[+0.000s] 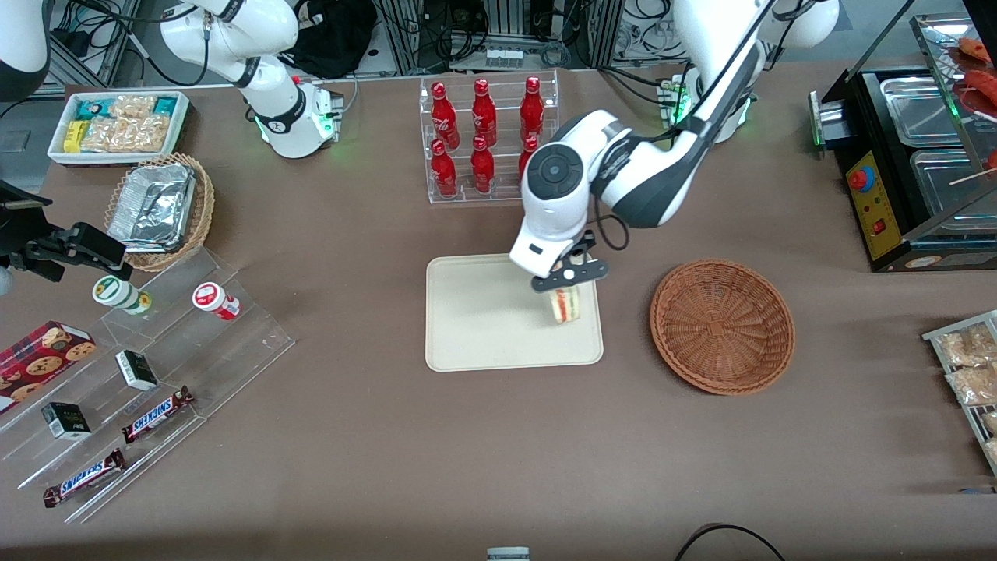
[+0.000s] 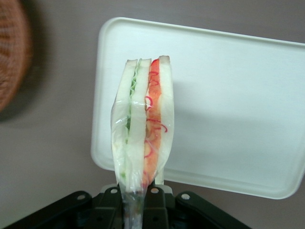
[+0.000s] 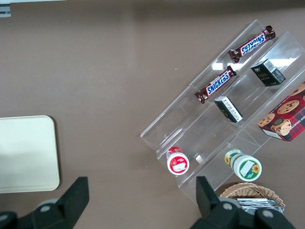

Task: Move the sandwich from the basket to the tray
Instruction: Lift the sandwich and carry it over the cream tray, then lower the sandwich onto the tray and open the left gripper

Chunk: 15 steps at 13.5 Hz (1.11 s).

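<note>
My left gripper [image 1: 567, 287] is shut on the sandwich [image 1: 565, 305], a wrapped wedge of white bread with green and orange-red filling. It hangs point down over the cream tray [image 1: 475, 327], at the tray's edge nearest the basket. In the left wrist view the sandwich [image 2: 143, 124] sticks out from between my fingers [image 2: 155, 200], with the tray [image 2: 238, 109] below it. The reddish-brown wicker basket [image 1: 722, 326] stands empty beside the tray, toward the working arm's end; its rim [image 2: 12, 57] shows in the wrist view.
A clear rack of red bottles [image 1: 487, 140] stands farther from the camera than the tray. A clear stepped display with snack bars and jars [image 1: 140, 374], a tan basket of foil containers [image 1: 160, 209] and a white snack bin [image 1: 121, 125] lie toward the parked arm's end.
</note>
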Available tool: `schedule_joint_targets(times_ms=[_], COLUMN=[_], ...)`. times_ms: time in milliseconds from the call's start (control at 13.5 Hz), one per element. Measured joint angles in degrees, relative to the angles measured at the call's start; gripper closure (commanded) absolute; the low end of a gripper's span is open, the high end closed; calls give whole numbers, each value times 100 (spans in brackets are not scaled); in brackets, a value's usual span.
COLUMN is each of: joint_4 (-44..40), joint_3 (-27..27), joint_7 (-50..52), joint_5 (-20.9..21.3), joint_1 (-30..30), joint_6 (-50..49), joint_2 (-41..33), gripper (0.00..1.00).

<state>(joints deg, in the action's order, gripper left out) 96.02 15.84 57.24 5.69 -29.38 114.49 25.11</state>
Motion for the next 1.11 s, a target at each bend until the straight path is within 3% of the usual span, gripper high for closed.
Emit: schedule_joint_targets(times_ms=[741, 815, 889, 963, 1111], joint_4=[-40, -50, -62, -75, -98], joint_3=[-5, -5, -6, -7, -9], joint_7=[5, 5, 5, 5, 5], joint_5=[333, 333, 333, 334, 336], joint_1=[-390, -393, -394, -394, -394], joint_6=[1372, 1392, 1394, 1394, 1394], joint_2=[1014, 1059, 1090, 1109, 1120], gripper=[88, 69, 22, 0, 0])
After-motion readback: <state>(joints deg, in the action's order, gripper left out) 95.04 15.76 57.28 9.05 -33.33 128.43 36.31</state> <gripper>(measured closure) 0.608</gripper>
